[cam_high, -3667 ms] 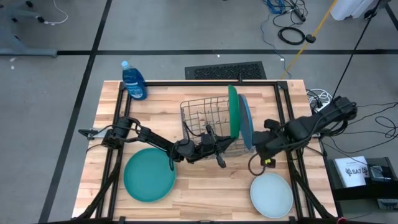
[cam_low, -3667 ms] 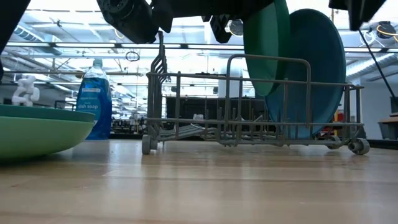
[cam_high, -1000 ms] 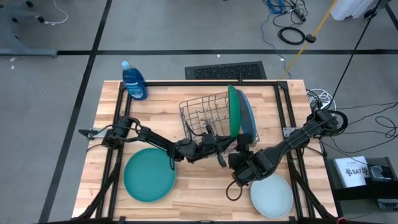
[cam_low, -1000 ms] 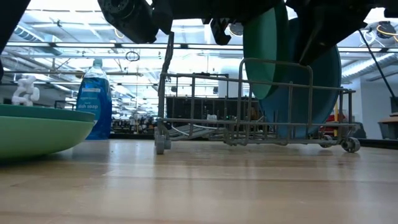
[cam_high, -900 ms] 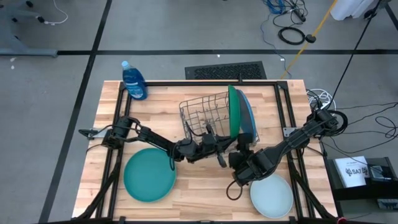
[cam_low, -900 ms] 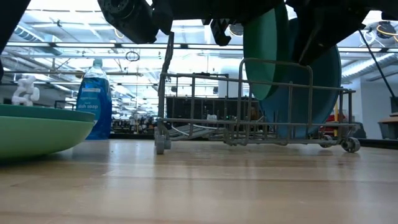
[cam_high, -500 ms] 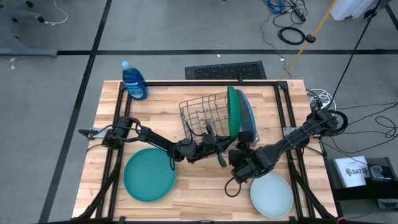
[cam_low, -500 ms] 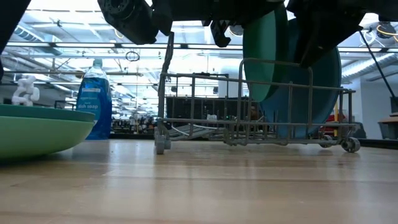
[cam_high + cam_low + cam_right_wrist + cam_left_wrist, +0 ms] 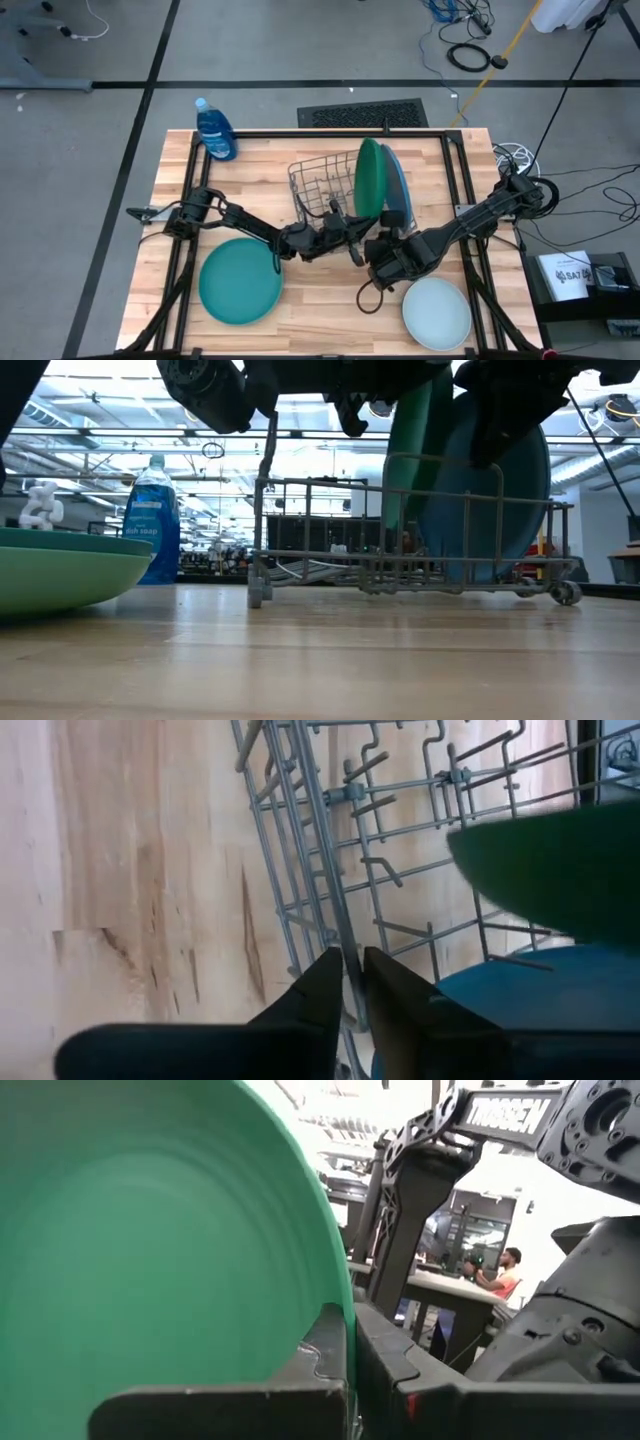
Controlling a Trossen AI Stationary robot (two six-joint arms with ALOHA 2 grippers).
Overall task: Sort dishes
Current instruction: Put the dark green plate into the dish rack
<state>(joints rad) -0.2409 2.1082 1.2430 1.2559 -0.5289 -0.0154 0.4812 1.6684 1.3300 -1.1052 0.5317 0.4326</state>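
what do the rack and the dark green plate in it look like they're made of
Rack: thin grey wire, probably coated metal, since it is an open grid of slim rods with hooked prongs. Dark green plate: smooth with a soft sheen and uniform colour, likely plastic or melamine; glazed ceramic can't be ruled out.

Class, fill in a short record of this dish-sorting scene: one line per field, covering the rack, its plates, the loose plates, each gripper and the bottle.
rack: grey wire rack, mid-table
in rack: dark green plate, leaning; blue plate behind it
loose plates: teal plate front left; pale mint plate front right
left gripper: shut on dark green plate's rim
right gripper: pinching a rack wire at the near edge
bottle: blue bottle, back left corner
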